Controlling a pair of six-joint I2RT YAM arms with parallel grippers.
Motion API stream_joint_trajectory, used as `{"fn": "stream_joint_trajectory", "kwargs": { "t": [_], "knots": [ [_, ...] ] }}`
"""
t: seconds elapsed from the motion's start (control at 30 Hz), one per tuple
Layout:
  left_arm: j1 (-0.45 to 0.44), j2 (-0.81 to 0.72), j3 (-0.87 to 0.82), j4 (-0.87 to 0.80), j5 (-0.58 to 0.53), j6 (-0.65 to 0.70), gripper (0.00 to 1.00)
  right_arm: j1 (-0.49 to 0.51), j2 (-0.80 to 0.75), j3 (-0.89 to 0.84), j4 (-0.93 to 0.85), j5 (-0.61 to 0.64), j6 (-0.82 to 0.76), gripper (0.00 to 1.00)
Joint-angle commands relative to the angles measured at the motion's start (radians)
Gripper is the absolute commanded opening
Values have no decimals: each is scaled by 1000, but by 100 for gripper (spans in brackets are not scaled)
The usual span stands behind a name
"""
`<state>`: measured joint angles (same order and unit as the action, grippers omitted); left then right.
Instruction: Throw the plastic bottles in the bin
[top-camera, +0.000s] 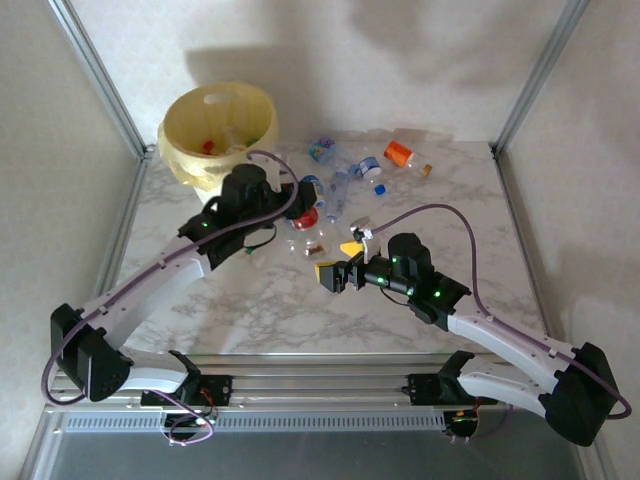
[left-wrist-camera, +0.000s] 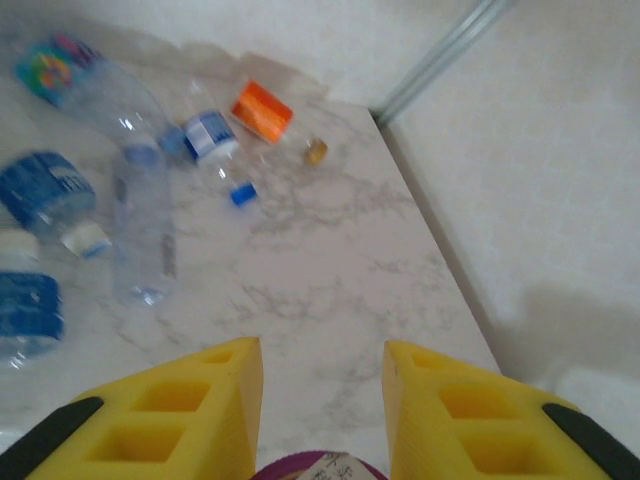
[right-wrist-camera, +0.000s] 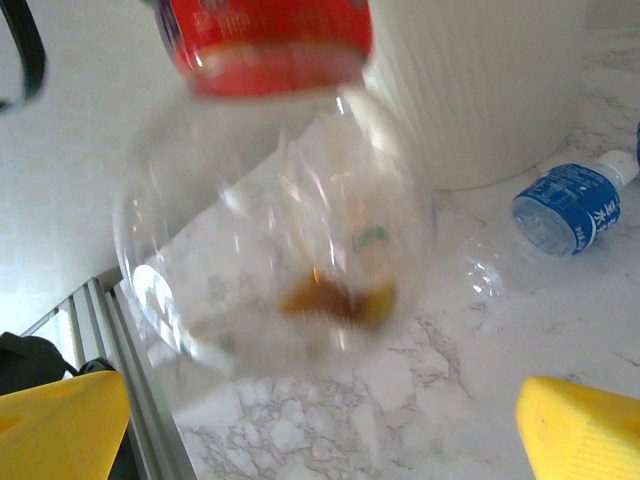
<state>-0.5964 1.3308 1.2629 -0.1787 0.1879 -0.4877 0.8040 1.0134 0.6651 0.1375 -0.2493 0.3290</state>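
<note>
Bottle (right-wrist-camera: 275, 230) with the red label is held up by your left tool, just far-left of your right tool (top-camera: 338, 260) — clear base toward it, long axis running on toward the bin (top-camera: 190, 160). Right tool fingers are spread wide, pinching nothing.

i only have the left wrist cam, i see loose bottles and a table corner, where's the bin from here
Observer: The bin stands at the far left corner of the table, on the opposite side from the corner you are looking at.
Operator: ok and whats the right gripper up to
Observer: The right gripper is open near the middle of the table, with a clear red-labelled bottle just ahead of it, blurred in the right wrist view.
</note>
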Motion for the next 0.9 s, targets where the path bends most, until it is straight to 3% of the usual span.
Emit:
{"fn": "stream_joint_trajectory", "kwargs": {
  "t": [0.0,0.23,0.53,0.87],
  "knots": [
    [30,-51,121,-92,-84,112,7,8,-10,-4,-6,37,14,99],
    [88,-119,299,-133,-271,248,6,7,-32,-27,-7,86,21,99],
    [112,-234,298,103,-553,512,6,5,-12,-24,-1,92,20,99],
    [132,-271,220,286,-571,610,6,6,-6,-25,2,91,20,99]
  ]
}}
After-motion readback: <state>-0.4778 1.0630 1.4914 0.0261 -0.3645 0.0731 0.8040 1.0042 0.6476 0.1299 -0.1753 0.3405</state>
